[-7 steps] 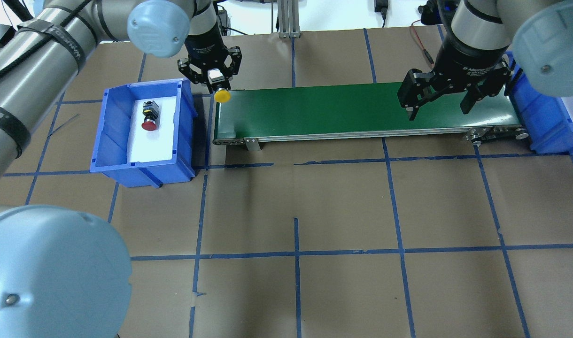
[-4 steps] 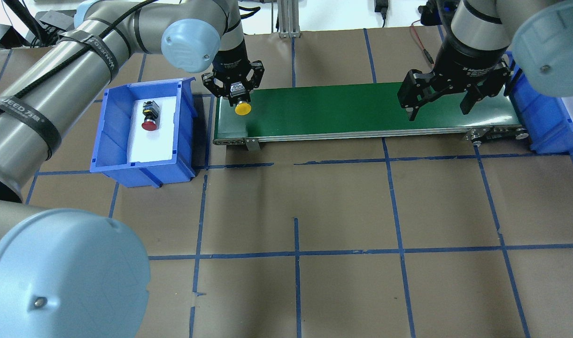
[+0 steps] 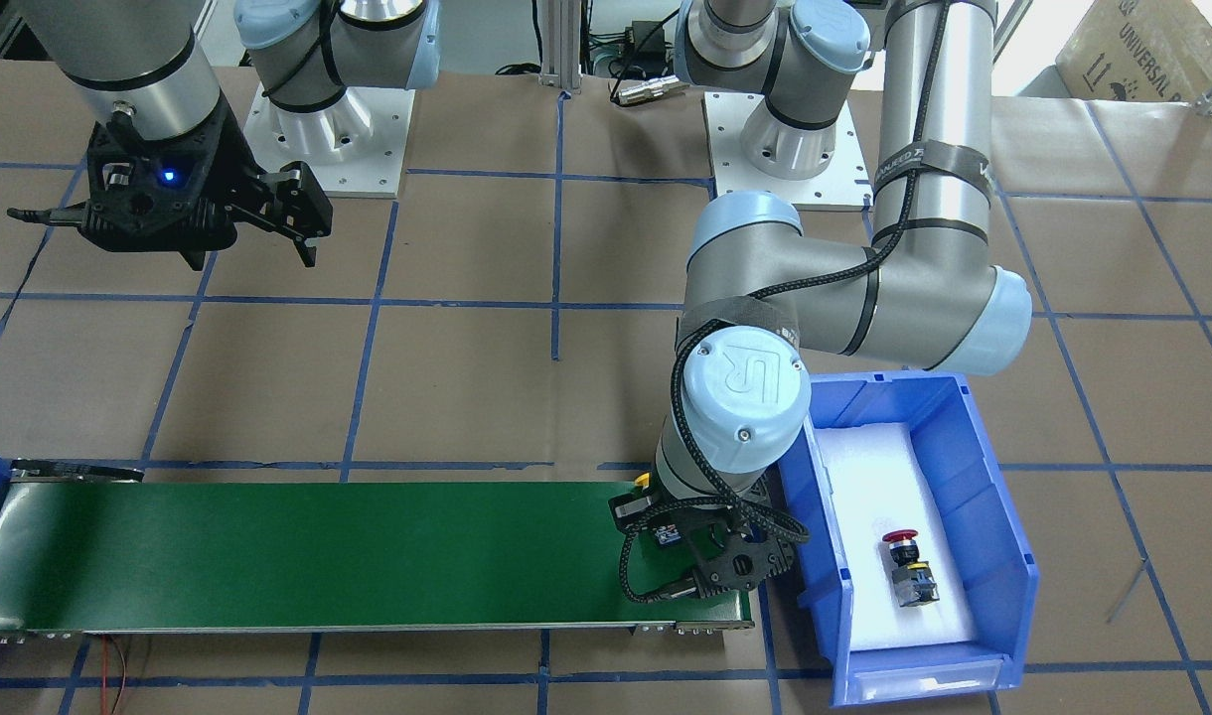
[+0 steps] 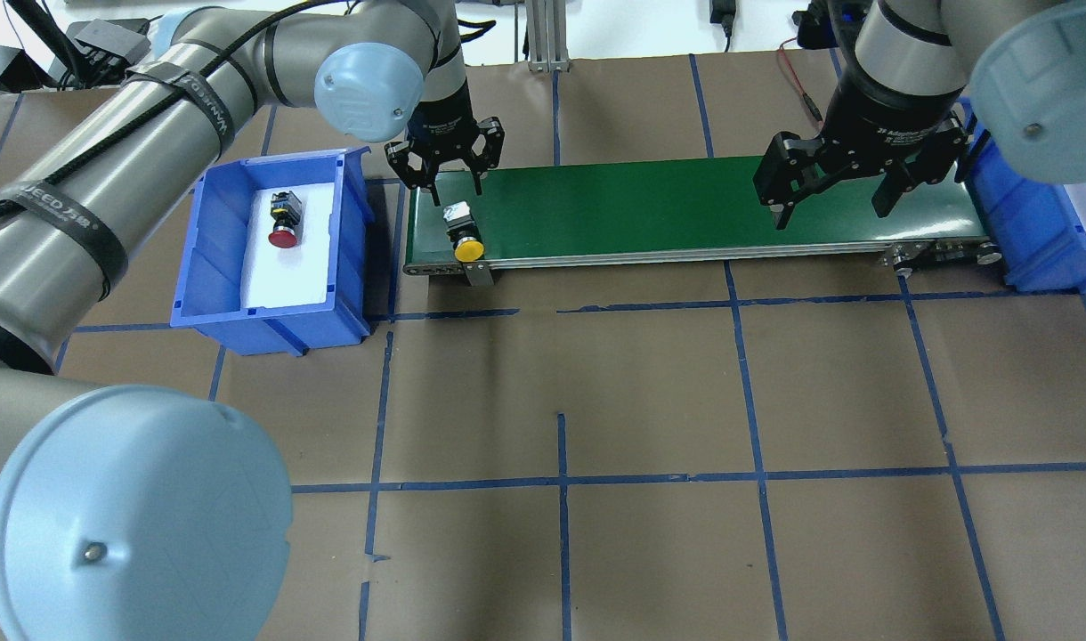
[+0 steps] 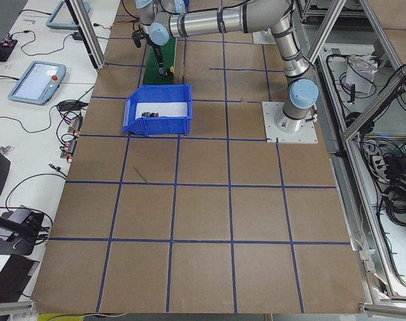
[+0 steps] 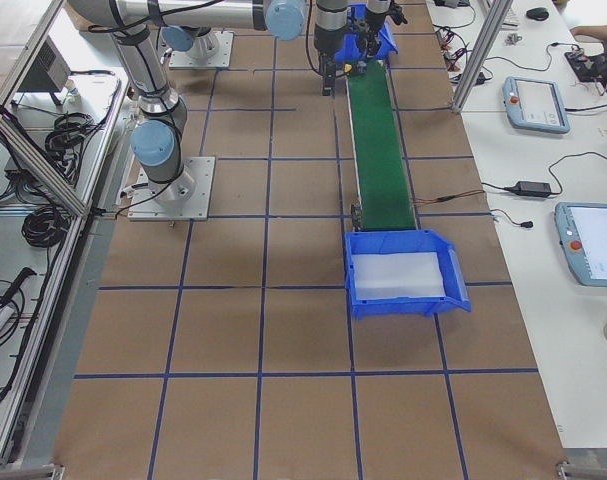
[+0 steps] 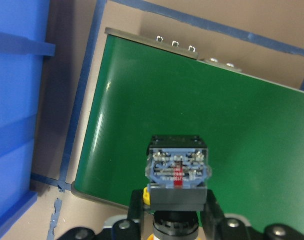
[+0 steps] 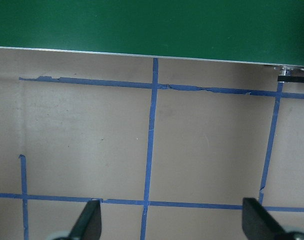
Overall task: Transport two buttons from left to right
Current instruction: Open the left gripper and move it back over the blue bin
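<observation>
Yellow-capped button (image 4: 465, 236) is down on the green conveyor belt (image 4: 650, 209), right at the belt's left end. It lies on its side, block body toward the middle of the belt and yellow cap pointing at the edge on the robot's side, just about over the metal rail. The left gripper (image 4: 455, 192) hangs directly above it with its jaws about half open. In the overhead view the fingers (image 4: 435, 194) stand clear of the button, gripping nothing. The left wrist camera looks straight down at the terminal end of the body, with a finger on either side low in the view. Whether they brush it there, I cannot tell.

Over to the red button (image 4: 284, 220): it sits in the blue bin (image 4: 203, 233) just beside the belt's left end. It lies on the white foam liner (image 4: 294, 271), cap toward the robot.

At the far end, the right gripper (image 4: 832, 212) hovers over the table on the robot's side of the belt, jaws wide apart with nothing between them. Its wrist camera sees the belt's edge and the brown, blue-taped table (image 4: 650, 392) below. A second blue bin (image 4: 1037, 245) stands at the belt's right end, white liner inside.
</observation>
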Available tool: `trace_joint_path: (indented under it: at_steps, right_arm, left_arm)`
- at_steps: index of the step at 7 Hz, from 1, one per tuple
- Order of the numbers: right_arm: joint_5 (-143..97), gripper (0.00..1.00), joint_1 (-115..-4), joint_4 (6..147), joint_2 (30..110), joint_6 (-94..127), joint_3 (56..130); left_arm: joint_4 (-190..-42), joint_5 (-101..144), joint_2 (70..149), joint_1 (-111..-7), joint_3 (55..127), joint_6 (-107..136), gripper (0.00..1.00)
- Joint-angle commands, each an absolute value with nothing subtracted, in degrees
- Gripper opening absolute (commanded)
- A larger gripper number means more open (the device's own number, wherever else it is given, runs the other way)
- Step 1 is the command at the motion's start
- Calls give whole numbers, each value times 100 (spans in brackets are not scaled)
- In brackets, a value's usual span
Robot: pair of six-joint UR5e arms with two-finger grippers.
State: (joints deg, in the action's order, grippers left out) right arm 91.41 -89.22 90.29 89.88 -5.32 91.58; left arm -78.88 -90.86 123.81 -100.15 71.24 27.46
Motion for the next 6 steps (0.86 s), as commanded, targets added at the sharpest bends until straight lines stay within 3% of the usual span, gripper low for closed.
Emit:
trace_joint_path:
  at_steps: [1,3,6]
  right_arm:
    - [9149,100,-8903,9026,8974,-589,9158]
    - [9149,100,-8895,9035,8965,-589,9158]
    - [9149,100,-8868,9123,8895,-580,9158]
  left_arm:
    - [-7840,-9070,12288,-9862,7075,2672,81]
    - [-7918,-9070,12025,-9084,7057,1379,100]
    - [-7893,-8974,12040,-7763,7145,-611,100]
